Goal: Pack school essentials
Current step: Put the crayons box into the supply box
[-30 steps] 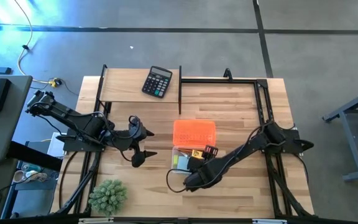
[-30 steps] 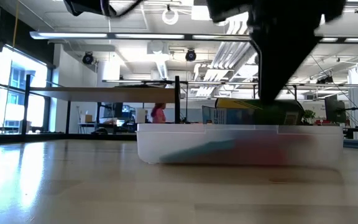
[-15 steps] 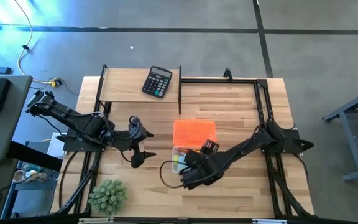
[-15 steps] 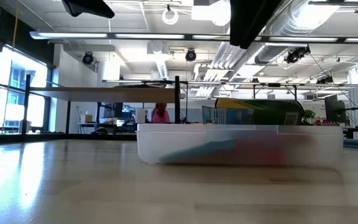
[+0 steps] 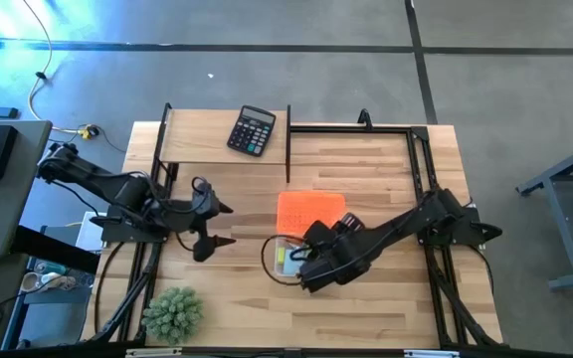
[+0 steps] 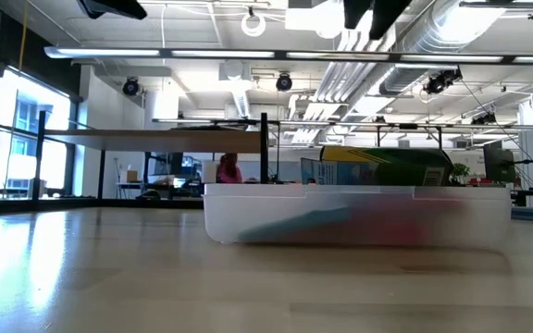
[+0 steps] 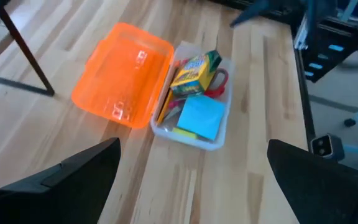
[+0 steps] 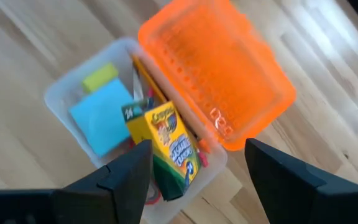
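**Bystanders on and around the bench**

A black calculator lies on the raised wooden shelf at the table's far edge, tilted a little off square. A spiky green plant sits at the near left corner of the wooden table — well apart from the calculator. Beyond the table, the low view shows a person in pink in the room behind.

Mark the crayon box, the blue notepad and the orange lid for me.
crayon box (image 8: 169,146): right wrist view, printed front.
blue notepad (image 7: 201,116): left wrist view, top sheet.
orange lid (image 7: 123,74): left wrist view, lid's middle.
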`<state>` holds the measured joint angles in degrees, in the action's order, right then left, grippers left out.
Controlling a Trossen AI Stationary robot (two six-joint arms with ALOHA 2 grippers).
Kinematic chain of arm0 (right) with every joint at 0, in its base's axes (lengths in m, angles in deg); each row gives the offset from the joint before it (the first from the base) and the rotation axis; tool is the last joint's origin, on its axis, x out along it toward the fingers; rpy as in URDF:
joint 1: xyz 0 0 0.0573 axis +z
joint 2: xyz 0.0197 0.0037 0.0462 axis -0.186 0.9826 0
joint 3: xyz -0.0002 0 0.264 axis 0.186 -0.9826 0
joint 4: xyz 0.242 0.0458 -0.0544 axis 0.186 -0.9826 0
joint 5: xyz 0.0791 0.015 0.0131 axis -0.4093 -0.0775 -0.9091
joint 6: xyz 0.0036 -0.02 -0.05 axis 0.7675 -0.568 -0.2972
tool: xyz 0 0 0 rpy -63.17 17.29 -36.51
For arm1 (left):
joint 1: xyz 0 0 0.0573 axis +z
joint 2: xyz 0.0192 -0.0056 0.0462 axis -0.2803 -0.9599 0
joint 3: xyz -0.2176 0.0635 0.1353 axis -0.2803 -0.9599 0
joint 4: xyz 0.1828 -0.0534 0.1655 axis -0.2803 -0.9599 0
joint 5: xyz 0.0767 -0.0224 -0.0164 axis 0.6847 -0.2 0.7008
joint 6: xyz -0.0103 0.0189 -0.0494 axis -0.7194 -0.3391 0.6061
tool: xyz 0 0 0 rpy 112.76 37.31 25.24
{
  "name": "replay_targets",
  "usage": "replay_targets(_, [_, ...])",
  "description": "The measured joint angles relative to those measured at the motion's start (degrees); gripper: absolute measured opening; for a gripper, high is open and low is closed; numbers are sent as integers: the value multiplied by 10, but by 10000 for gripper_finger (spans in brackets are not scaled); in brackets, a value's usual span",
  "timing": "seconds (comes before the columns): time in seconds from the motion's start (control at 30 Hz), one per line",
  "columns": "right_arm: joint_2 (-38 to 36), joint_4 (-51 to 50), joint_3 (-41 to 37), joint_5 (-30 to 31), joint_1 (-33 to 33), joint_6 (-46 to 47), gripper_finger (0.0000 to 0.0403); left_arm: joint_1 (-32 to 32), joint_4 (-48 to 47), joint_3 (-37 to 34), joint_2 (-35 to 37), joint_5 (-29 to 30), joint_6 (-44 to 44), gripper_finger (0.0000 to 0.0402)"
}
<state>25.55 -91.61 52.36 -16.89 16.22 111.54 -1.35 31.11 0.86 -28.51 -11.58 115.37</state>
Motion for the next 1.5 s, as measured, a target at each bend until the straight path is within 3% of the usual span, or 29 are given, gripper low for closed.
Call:
replay_targets(0.33, [-74, 1, -5, 49, -9, 63, 248, 0, -5, -1, 21, -24, -46, 397])
replay_targets(0.57, [-122, 11, -104, 24, -37, 74, 248, -3, 56, 0, -27, -15, -72, 397])
replay_targets(0.97, [-218, 271, -315, -64, -42, 82, 247, -28, 207, 0, -165, 6, -110, 397])
replay_targets(1.17, [-216, 376, -360, -82, -42, 56, 247, -27, 285, 0, -243, 4, -110, 397])
replay_targets(1.5, [-215, 424, -410, -87, -42, 58, 247, -27, 354, 0, -341, -3, -103, 397])
